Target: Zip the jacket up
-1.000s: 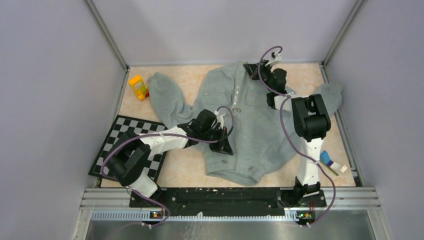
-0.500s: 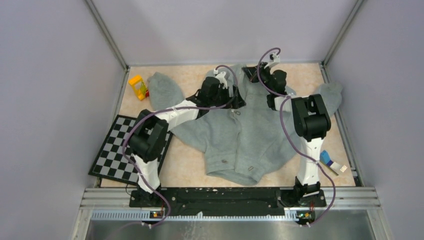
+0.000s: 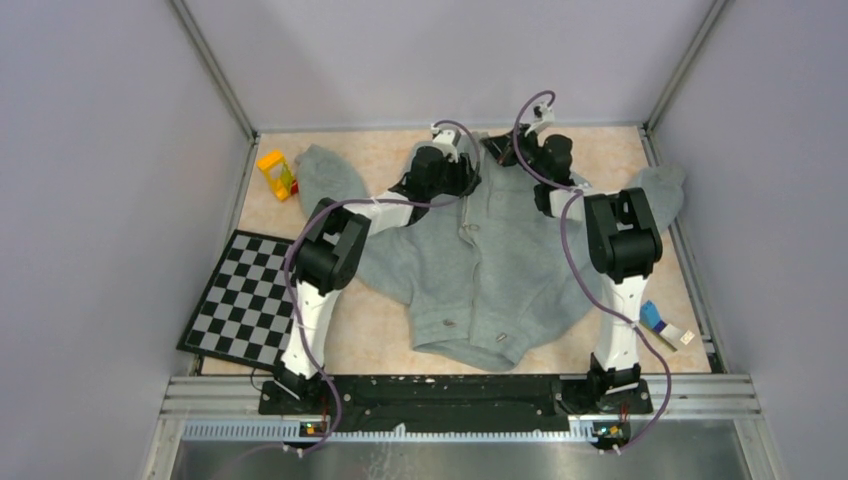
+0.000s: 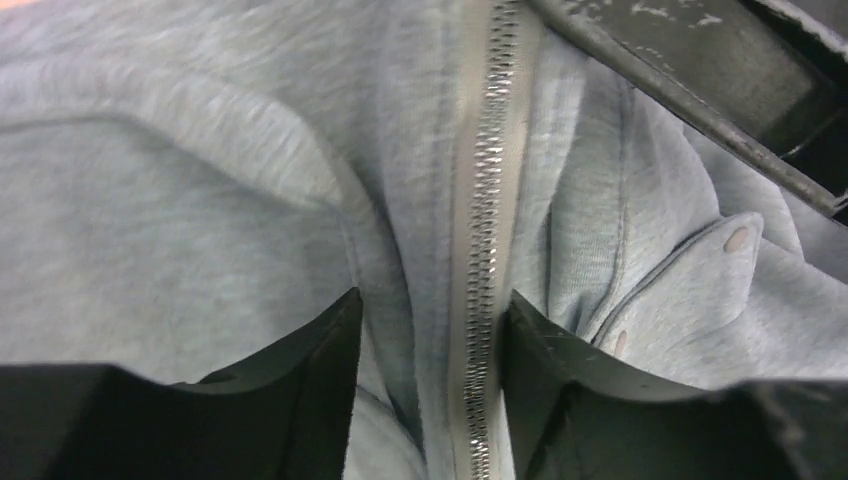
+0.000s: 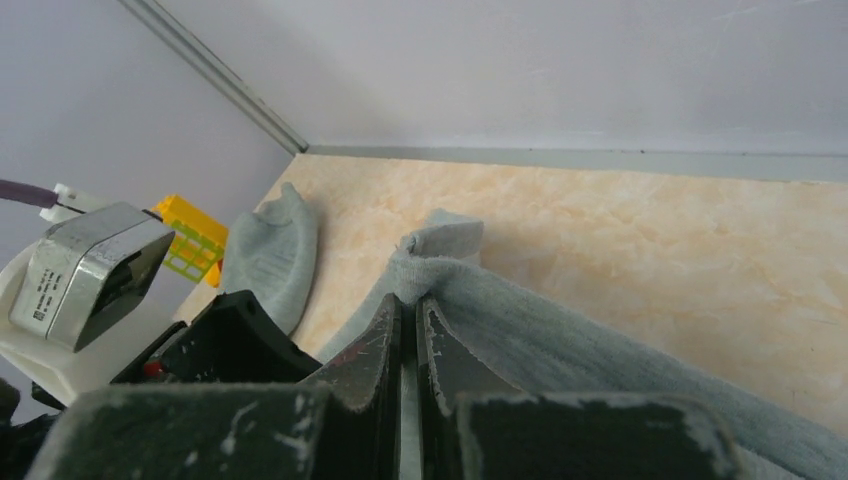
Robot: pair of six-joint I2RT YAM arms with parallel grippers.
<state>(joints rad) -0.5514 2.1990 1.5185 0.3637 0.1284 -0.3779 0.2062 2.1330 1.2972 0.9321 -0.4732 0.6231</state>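
- The jacket [image 3: 480, 265] lies spread flat on the table [image 3: 370, 340], with its collar toward the far wall and its hem toward the arms.
- One sleeve [image 3: 325, 175] reaches out to the far left, near a yellow toy [image 3: 275, 172]. A checkerboard [image 3: 245, 300] lies close by, at the near left.
- The left gripper [image 4: 430, 400] is at the upper chest, its fingers [image 4: 300, 385] half open on either side of the zipper [image 4: 485, 200]. A flap with a snap [image 4: 737, 238] lies just beside it.
- The right gripper [image 5: 408, 335] is at the collar, its fingers pressed together and pinching the jacket's edge.
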